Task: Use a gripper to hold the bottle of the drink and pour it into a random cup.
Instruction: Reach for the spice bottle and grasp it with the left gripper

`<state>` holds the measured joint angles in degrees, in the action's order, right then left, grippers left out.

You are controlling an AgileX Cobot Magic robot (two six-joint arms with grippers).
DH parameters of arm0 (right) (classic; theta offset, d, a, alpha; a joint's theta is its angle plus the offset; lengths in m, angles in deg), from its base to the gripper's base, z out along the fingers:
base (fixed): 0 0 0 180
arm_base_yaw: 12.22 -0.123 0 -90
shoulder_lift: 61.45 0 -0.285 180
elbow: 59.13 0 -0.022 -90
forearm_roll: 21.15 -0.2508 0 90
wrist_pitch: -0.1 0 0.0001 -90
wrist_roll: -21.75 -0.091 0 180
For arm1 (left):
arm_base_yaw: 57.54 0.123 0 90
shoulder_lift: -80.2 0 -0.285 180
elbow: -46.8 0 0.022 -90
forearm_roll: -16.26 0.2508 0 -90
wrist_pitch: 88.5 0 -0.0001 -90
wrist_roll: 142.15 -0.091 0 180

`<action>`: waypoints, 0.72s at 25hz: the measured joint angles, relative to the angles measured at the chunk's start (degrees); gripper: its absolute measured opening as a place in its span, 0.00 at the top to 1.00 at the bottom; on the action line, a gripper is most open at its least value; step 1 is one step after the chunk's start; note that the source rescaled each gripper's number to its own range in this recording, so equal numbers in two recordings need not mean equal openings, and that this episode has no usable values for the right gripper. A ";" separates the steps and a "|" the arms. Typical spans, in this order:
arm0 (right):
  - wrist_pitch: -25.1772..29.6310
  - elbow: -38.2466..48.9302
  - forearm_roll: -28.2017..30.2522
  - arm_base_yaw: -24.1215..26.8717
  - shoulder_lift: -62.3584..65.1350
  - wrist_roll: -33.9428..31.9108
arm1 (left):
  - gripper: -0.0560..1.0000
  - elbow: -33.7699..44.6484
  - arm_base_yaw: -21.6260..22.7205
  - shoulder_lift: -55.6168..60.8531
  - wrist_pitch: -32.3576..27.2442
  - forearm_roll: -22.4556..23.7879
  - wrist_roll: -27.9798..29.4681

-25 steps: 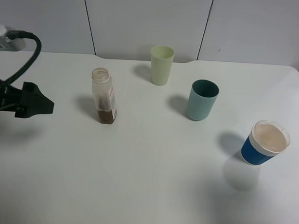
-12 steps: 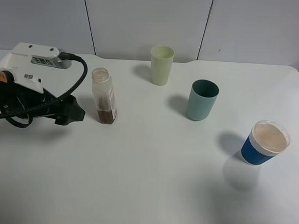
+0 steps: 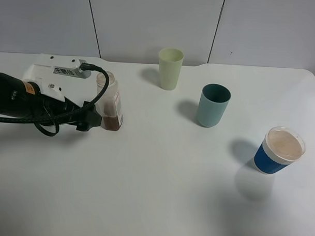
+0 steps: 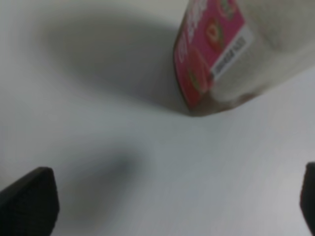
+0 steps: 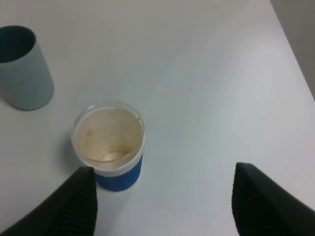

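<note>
the white blocky left gripper (image 3: pixel 94 115) on its thick black arm sits just beside the small clear squarish plastic bottle (image 3: pixel 110 102) with the pink-and-white label. its jaws are spread wide with nothing between them, and in the left wrist view the bottle's base stands ahead of the fingertips, not yet inside them. the bottle is upright on the white table (image 3: pixel 160 196), left of all three cups.

it is narrow, tall and capless, so a fingertip clipping its side would likely tip it and spill the brown liquid. closing off-centre could twist it. the looping black cable (image 3: pixel 99 92) hangs close to the neck and might snag.

the right gripper (image 5: pixel 165 206) is also spread and empty, near the blue cup with a white rim (image 3: pixel 278 150) by the table's right edge.

the tall pale yellow-green plastic tumbler (image 3: pixel 170 69) stands near the back edge, well apart from the teal-green cup (image 3: pixel 214 105). the bare front half leaves room to lift and swing.
</note>
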<state>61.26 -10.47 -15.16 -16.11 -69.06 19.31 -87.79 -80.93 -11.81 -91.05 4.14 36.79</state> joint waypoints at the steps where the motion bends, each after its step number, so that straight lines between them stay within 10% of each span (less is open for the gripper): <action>1: 0.00 0.00 0.00 0.00 0.00 0.00 | 0.00 0.00 0.00 -0.74 0.99 0.00 0.18; 18: 0.00 0.00 0.00 0.00 0.00 0.00 | 0.00 8.53 -4.67 -9.29 28.55 -0.05 5.13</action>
<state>61.26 -10.47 -15.16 -16.11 -69.06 19.31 -79.26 -85.59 -21.10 -62.49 4.09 41.93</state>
